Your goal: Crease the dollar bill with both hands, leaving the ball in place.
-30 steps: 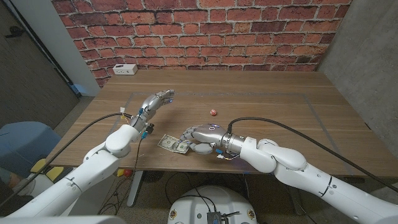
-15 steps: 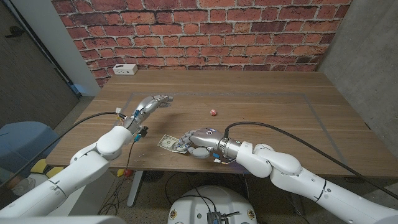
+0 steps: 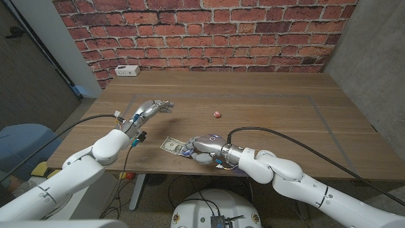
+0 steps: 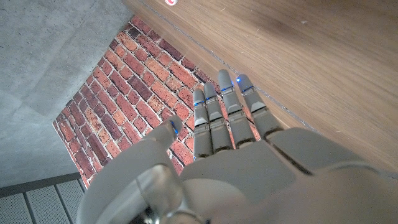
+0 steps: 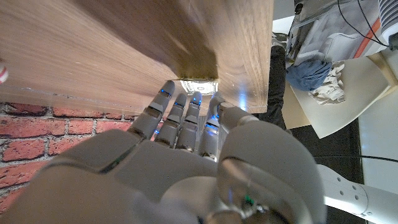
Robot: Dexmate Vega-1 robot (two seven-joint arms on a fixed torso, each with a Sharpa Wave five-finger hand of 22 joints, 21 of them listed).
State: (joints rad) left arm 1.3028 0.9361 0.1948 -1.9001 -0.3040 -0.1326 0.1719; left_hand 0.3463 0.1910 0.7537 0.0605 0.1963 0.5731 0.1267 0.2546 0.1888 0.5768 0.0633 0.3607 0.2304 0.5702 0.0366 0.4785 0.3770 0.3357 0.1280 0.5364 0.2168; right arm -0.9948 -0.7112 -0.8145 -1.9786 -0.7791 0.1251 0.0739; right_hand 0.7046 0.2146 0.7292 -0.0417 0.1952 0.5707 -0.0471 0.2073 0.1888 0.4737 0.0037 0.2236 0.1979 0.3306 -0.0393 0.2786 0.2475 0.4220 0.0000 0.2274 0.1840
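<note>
Red brick wall [image 3: 209, 31] behind wooden table [image 3: 266, 114]; grey concrete side wall [image 3: 373, 57].

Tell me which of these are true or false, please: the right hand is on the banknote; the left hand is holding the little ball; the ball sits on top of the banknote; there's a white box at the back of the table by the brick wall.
1. The right hand is on the dollar bill. True: its fingers cover the bill's right end.
2. The left hand holds the ball. False: it hovers with nothing in it, away from the ball.
3. The ball sits on the bill. False: it lies on bare wood, farther back on the table.
4. A white box stands at the table's back edge by the brick wall. True.
</note>
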